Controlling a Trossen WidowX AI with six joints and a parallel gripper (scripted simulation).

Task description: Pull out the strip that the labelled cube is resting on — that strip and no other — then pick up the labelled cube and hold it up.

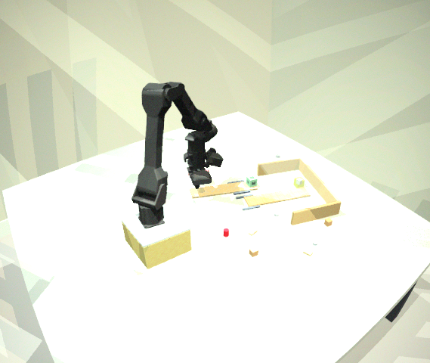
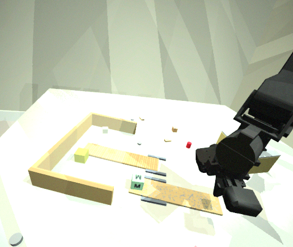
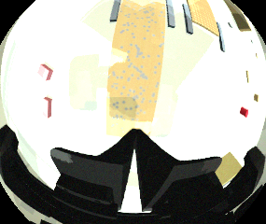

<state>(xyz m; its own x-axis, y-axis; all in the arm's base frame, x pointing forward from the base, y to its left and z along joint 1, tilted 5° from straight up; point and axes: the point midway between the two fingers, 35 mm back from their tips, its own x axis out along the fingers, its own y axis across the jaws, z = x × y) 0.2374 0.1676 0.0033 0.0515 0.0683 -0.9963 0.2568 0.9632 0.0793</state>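
Observation:
The green-and-white labelled cube, marked M, rests on the far end of the grey-speckled orange strip. That strip lies between two dark rails and extends toward the arm. The other strip has a grid pattern and lies parallel to it, between its own rails. My gripper is shut with nothing seen between its fingertips. It points down at the speckled strip's end nearest the arm. Whether the tips touch the strip cannot be told.
A wooden wall surrounds the far side. A yellow-green cube stands inside it near the grid strip, and a white block farther off. A red cylinder and small orange blocks lie outside. Pink blocks lie left in the wrist view.

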